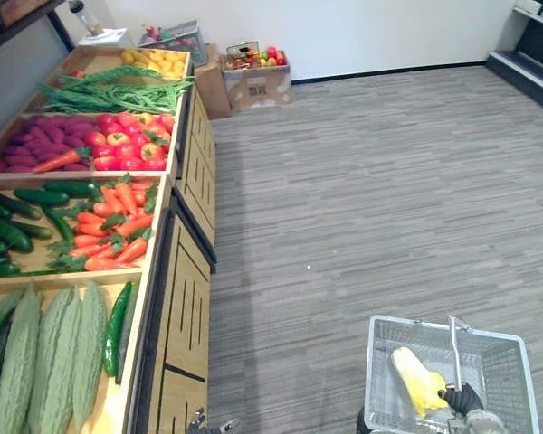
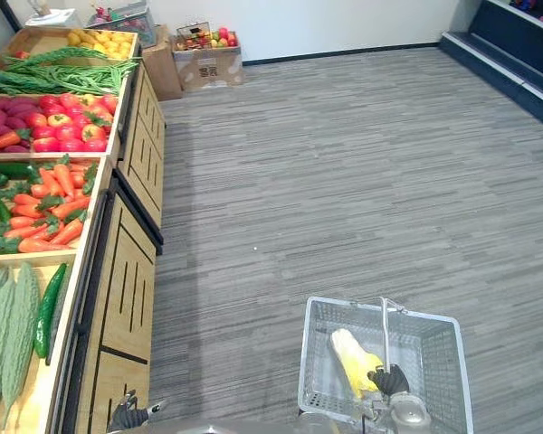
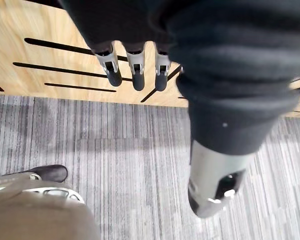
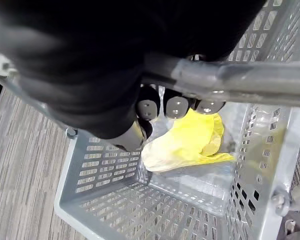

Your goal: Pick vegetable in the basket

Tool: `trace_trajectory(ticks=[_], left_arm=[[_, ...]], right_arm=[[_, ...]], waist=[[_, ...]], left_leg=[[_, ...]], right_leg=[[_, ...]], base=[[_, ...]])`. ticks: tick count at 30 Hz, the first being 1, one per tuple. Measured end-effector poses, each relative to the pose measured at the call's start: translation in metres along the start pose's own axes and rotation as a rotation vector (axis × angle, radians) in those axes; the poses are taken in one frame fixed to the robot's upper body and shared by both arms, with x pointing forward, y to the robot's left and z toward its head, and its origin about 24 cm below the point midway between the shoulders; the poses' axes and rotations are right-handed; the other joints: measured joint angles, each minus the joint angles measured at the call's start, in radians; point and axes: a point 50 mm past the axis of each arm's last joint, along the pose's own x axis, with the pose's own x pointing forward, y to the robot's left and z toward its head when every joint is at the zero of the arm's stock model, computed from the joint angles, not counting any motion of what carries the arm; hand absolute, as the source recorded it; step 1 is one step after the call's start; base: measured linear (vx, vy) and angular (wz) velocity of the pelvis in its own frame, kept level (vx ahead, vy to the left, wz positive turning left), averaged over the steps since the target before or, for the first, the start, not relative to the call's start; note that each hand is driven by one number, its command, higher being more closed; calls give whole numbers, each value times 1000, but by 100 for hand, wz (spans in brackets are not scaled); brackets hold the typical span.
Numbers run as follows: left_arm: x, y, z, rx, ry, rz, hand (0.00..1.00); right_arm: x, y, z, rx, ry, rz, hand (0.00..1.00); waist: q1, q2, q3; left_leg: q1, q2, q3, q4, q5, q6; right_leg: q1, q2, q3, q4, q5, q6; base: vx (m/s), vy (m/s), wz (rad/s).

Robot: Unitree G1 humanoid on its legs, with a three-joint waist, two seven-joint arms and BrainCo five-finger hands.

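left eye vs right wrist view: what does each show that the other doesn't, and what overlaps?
Left eye view: the wooden stand with carrots and cucumbers, plus a cardboard box of fruit by the far wall. Right wrist view: the right hand up close, fingers curled round the handle. Both: the grey basket with a yellow vegetable lying in it.

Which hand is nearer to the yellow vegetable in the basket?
Right. The right hand grips the basket handle just above the yellow vegetable; the left hand hangs beside the wooden stand.
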Motion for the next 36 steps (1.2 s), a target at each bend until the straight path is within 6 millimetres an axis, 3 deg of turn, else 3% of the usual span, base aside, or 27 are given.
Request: trace_trajectory(ticks=[4, 8, 11, 14, 15, 17, 18, 21, 22, 23, 25, 27, 29, 31, 34, 36], left_arm=[[-1, 0, -2, 31, 4, 6, 0], [0, 2, 1, 33, -11, 32, 0], [0, 2, 0, 31, 1, 35, 0], [-1, 3, 0, 24, 4, 41, 0], [-3, 4, -5, 28, 14, 43, 0], [-6, 10, -13, 38, 40, 58, 0], [-5, 11, -12, 38, 41, 60, 0], [-4, 12, -10, 42, 35, 70, 0], [-5, 12, -13, 53, 43, 65, 0], [-8, 13, -19, 83, 58, 56, 0], [-12, 14, -28, 112, 74, 44, 0], [-19, 14, -40, 120, 109, 29, 0], [-23, 10, -48, 115, 134, 13, 0], [-27, 5, -57, 124, 168, -3, 0], [-29, 0, -60, 180, 166, -34, 0], [-25, 0, -54, 189, 148, -38, 0]], right_arm=[[0, 5, -3, 2, 14, 1, 100], [0, 9, -7, 15, 31, -13, 100], [-1, 12, -12, 38, 33, -19, 100], [-1, 13, -10, 44, 27, -22, 100], [0, 13, -10, 44, 26, -23, 100], [1, 16, -3, 39, 5, -6, 100], [2, 16, -3, 37, 5, -5, 100], [6, 12, 8, 40, -6, -14, 100], [7, 9, 8, 37, 1, -19, 100], [7, 3, 7, 34, 11, -27, 100], [7, -3, 7, 51, 17, -35, 100], [6, -6, 5, 47, 19, -29, 100], [5, -11, 2, 36, 25, -37, 100], [2, -14, -4, 29, 38, -41, 100], [3, -12, -1, 24, 19, -23, 100], [2, -12, -3, 21, 21, -22, 100]], waist=[[1, -5, 1], [-1, -11, 5], [1, -20, 5], [3, -8, 9], [6, 13, 9], [18, 17, 9], [19, 7, 10], [56, -50, 60], [61, -50, 65], [64, -31, 67], [63, -15, 68], [63, -8, 66], [67, 10, 67], [85, 14, 67], [81, -9, 58], [76, -22, 53]], left_leg=[[15, 0, 0, 0, 0, 1], [23, 10, 0, -4, -17, 28], [22, 17, 0, 15, -38, 21], [-17, 55, -2, 107, -96, 16], [-21, 70, 0, 124, -108, 9], [-53, 120, 5, 252, -127, -51], [-94, 128, -6, 339, -120, -52], [-277, 137, -40, 674, 90, -39], [-286, 137, -45, 676, 70, -37], [-292, 130, -52, 630, 20, -37], [-291, 100, -54, 465, 8, -36], [-300, 78, -74, 211, 66, -35], [-306, 79, -113, 76, 113, -36], [-289, 66, -124, 77, 176, -26], [-292, 6, -100, 165, 112, 51], [-299, -27, -77, 230, 45, 76]], right_leg=[[13, 0, 0, 6, 0, -1], [16, 9, 0, 18, 0, -1], [27, 11, -3, 17, -8, -8], [23, 33, -12, 44, -23, -22], [14, 41, -17, 72, -31, -33], [-50, 50, -45, 262, -169, -50], [-53, 50, -50, 275, -188, -50], [-12, 2, -47, 263, -199, -60], [1, -3, -48, 257, -202, -60], [24, -8, -54, 252, -211, -60], [41, -21, -54, 248, -224, -49], [43, -27, -48, 248, -241, -35], [54, -20, -41, 252, -258, -24], [68, -31, -8, 264, -281, 0], [78, -97, 32, 279, -306, 37], [80, -136, 46, 304, -325, 51]], base=[[-40, -19, 0], [-119, -36, -1], [-105, -37, 0], [-46, -48, -3], [21, -74, -13], [113, -121, -7], [89, -140, 15], [68, -131, 10], [127, -110, 14], [103, -50, 10], [139, 13, 4], [173, 103, -8], [236, 209, -17], [293, 266, -38], [297, 243, -29], [260, 197, -10]])
